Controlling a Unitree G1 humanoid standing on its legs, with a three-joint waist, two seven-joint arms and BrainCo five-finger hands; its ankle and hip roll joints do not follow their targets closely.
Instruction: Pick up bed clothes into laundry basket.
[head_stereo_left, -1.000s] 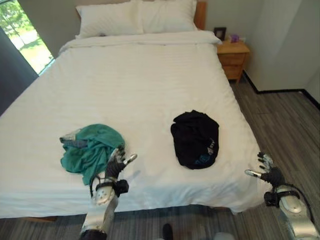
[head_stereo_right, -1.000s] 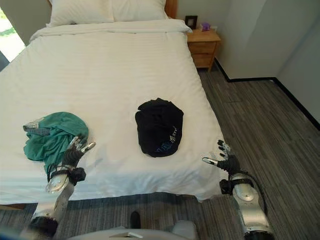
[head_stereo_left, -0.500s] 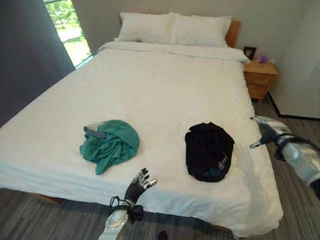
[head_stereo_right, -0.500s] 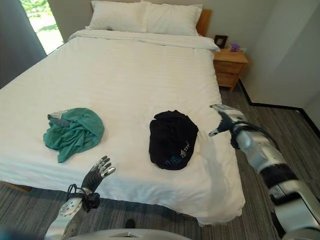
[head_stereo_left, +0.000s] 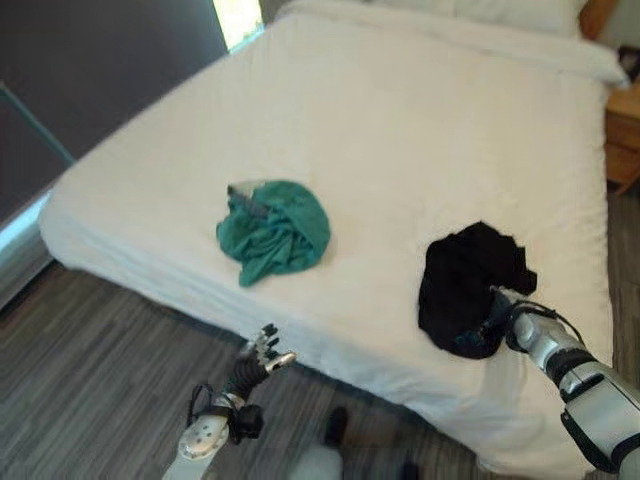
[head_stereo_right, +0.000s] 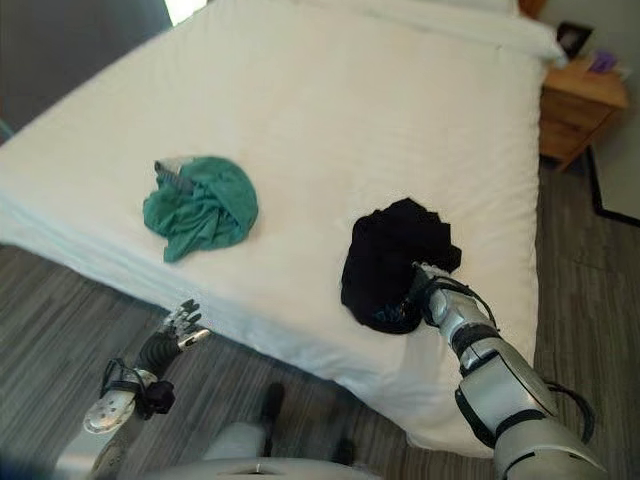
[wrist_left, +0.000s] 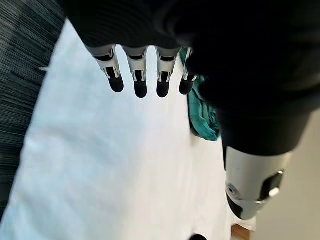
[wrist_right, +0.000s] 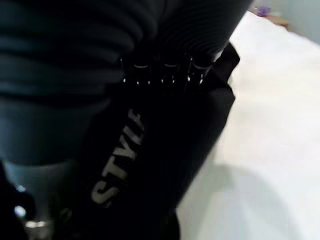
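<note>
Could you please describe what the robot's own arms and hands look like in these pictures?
Both arms are silver-grey metal built of rounded segments. The left robot hand has slim silver fingers with dark tips, and a dark ribbed cover wraps its wrist. The right robot hand has the same dark cover above a silver forearm.

My right hand (head_stereo_right: 425, 285) is down against the black garment (head_stereo_left: 465, 285), its fingers buried in the cloth. White sheet lies open between that heap and the green garment (head_stereo_left: 272, 230), well apart. My left hand (head_stereo_left: 258, 355) hangs over bare floor (head_stereo_left: 90, 370) off the bed (head_stereo_left: 400, 130) edge.
</note>
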